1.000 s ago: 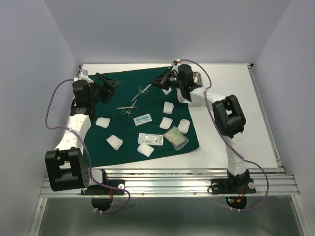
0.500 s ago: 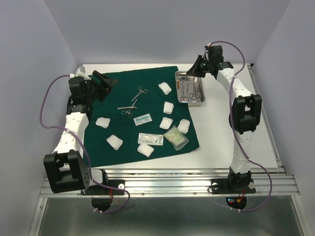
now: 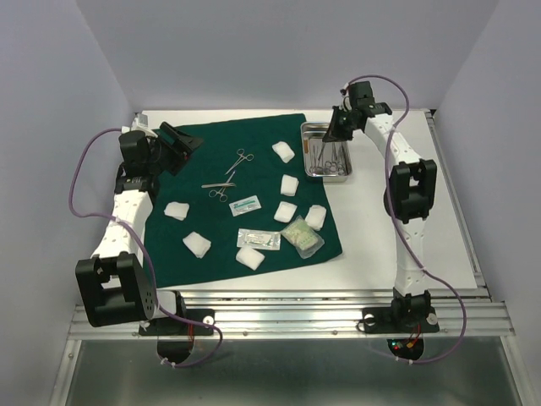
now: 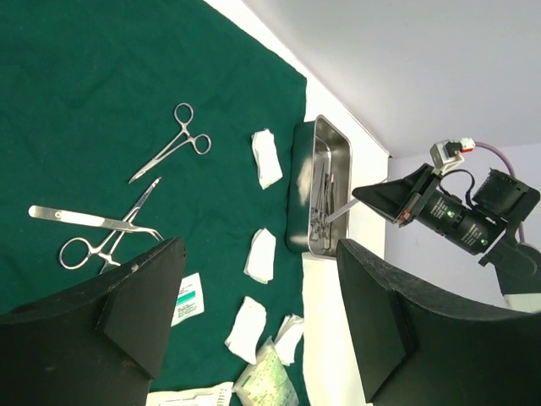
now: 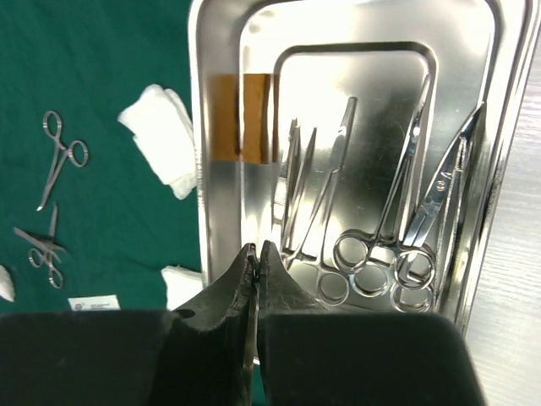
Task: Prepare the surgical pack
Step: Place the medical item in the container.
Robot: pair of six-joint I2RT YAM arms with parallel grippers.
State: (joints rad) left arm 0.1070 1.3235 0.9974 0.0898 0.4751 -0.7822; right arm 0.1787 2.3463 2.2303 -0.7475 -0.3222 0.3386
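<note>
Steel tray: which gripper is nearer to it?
Right. The right gripper, shut on a thin metal tool, hangs over the tray's far end; the left gripper is across the green cloth.

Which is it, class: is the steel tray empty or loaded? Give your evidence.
Loaded. The right wrist view shows several scissor-handled instruments lying flat inside the steel tray.

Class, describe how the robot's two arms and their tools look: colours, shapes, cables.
Both arms, left arm and right arm, have white links with chunky black joint housings. A purple cable loops along each. The left tool and right tool are black with broad wedge-shaped fingers.
</note>
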